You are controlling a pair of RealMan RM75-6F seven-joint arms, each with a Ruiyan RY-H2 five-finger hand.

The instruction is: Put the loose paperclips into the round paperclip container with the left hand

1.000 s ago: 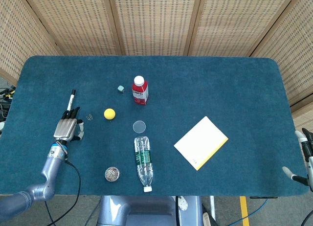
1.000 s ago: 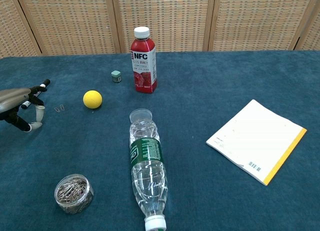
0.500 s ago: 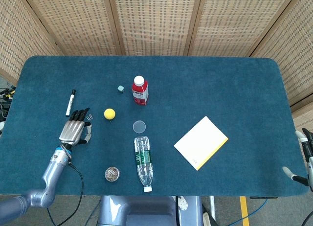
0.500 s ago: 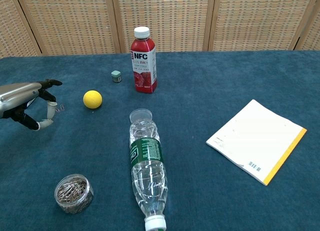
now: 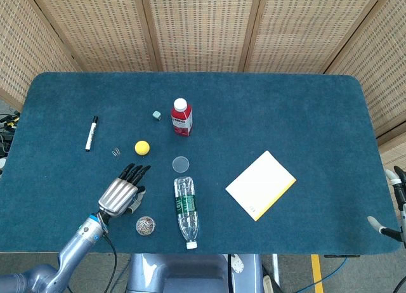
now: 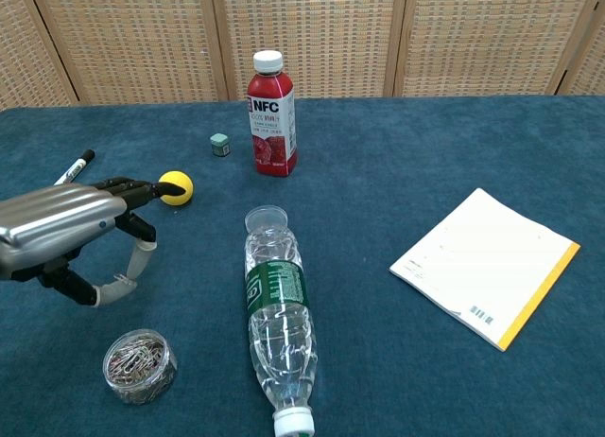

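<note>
The left hand (image 5: 120,195) hovers with thumb and index finger close together, holding nothing. Just behind it, toward the robot, stands the round container (image 5: 146,226) full of paperclips. The loose paperclips (image 5: 115,151) lie well ahead of its fingertips, near the yellow ball (image 5: 142,147). The right hand (image 5: 394,204) shows only at the table's right edge; I cannot tell its state.

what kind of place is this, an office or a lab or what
Most likely a robot test setup, not a working office: a table covered in blue felt, woven screen panels closing it in behind, and unrelated props scattered about, such as a yellow ball, a juice bottle and a notepad.
</note>
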